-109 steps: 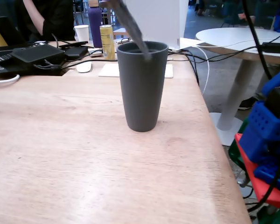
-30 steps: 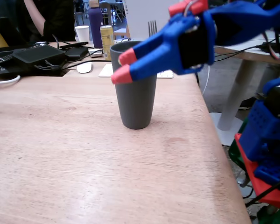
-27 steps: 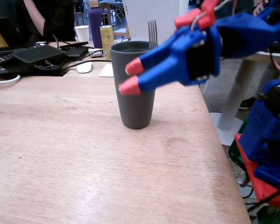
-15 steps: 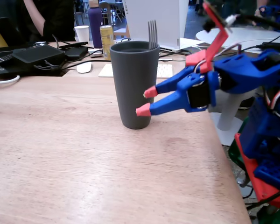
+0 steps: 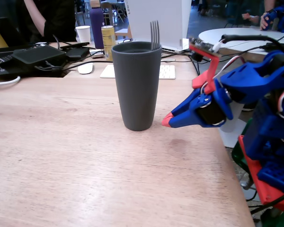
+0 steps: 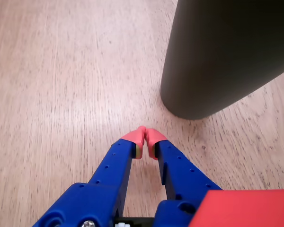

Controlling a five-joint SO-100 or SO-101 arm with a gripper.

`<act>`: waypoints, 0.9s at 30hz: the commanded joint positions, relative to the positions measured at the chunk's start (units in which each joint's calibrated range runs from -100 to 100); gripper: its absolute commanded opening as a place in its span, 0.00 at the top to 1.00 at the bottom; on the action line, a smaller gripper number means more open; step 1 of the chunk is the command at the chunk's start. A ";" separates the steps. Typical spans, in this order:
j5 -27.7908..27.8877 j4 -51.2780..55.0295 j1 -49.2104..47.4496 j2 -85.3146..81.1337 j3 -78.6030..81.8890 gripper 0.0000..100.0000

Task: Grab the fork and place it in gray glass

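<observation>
The gray glass [image 5: 136,85] stands upright on the wooden table [image 5: 61,156] in the fixed view. The fork [image 5: 155,34] stands inside it; only its tines show above the rim at the right. My blue gripper with red tips [image 5: 167,121] hangs low to the right of the glass, apart from it, shut and holding nothing. In the wrist view the gripper [image 6: 144,135] shows its two red tips touching over the bare table, with the gray glass [image 6: 227,52] just ahead to the right.
At the far end of the table are a gold can [image 5: 108,41], a white paper cup [image 5: 83,33], a purple bottle [image 5: 97,21], a white mouse [image 5: 85,68], black devices [image 5: 35,54] and cables. The table's right edge [image 5: 222,146] runs under the arm. A round white table [image 5: 241,40] stands behind.
The gripper has drawn back to the right and down, away from the glass, and closed its fingers. The fork stays in the glass.
</observation>
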 commanded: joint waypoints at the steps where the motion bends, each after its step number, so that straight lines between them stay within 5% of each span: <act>1: 0.39 -0.26 0.05 -0.63 0.24 1.00; 9: -0.83 -0.43 -0.12 -0.63 0.52 1.00; 15: -9.57 -0.51 -0.12 -0.63 0.24 1.00; 27: -9.13 -0.51 -1.65 -0.63 0.24 1.00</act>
